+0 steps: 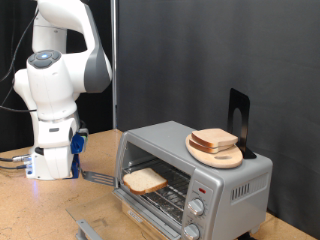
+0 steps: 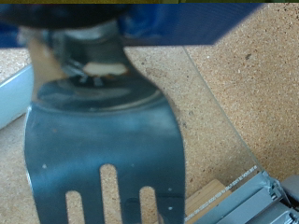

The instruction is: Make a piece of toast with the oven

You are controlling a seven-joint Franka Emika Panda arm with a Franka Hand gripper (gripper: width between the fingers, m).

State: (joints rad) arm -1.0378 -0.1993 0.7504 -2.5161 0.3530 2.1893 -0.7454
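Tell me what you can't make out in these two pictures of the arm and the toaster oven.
- Pincer: its tips are hidden by its own housing in the exterior view and by the spatula in the wrist view.
- Oven: the open door is cut off by the exterior view's bottom edge.
- Knobs: the markings are too small to read in the exterior view.
- Toast: it is not in the wrist view.

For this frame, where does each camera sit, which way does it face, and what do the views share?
Exterior view: off the arm, facing the oven with its door open, toast on the rack; white arm at its left, tool low.
Wrist view: on the hand, looking along a slotted spatula held over the tabletop.
Shared: the spatula, oven corner.
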